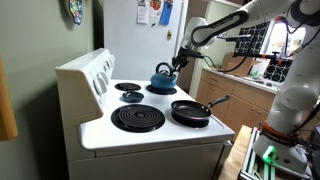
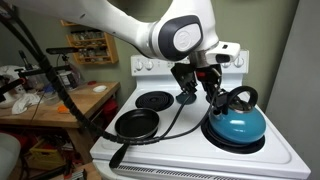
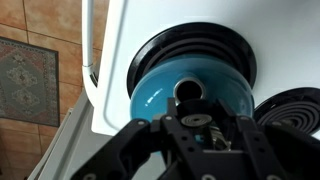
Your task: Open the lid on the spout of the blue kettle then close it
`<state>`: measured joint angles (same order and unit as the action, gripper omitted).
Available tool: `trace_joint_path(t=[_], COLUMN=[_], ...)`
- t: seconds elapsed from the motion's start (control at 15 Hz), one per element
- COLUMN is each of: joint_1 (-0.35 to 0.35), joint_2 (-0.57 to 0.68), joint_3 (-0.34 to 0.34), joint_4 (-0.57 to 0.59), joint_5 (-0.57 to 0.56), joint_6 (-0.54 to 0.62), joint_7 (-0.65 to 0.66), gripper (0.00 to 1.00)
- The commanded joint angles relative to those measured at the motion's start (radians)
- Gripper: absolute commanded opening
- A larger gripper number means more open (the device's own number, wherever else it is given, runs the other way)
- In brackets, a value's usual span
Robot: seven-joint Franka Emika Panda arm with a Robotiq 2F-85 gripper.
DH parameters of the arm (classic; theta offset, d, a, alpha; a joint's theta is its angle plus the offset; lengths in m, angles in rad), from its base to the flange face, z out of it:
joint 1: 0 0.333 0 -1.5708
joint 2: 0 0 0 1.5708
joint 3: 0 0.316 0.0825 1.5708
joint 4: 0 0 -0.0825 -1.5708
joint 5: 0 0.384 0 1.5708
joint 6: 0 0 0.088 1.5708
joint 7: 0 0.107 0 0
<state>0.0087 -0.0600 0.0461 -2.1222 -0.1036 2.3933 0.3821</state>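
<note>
A: End effector (image 3: pixel 195 128): fingers partly open, poised right at the spout (image 3: pixel 187 93). Cannot tell whether they touch it.
B: Blue kettle (image 2: pixel 237 127)?
A: Upright on a coil burner of the white stove (image 1: pixel 95 128), with its dark handle arched overhead.
B: Neighbours?
A: Black frying pan (image 1: pixel 190 113) on the adjacent burner, apart from the kettle.
</note>
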Motion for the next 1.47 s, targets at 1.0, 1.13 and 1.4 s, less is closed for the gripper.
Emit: trace_joint_path(t=[1.0, 1.13, 1.4], joint_1=[0.008, 0.011, 0.013], joint_2=[0.009, 0.018, 0.025], joint_3=[-0.002, -0.001, 0.0], joint_4=[0.009, 0.008, 0.008], joint_5=[0.047, 0.057, 0.067], joint_6=[-0.021, -0.02, -0.021], joint_7=[-0.049, -0.052, -0.06], gripper=[0.17, 0.17, 0.17])
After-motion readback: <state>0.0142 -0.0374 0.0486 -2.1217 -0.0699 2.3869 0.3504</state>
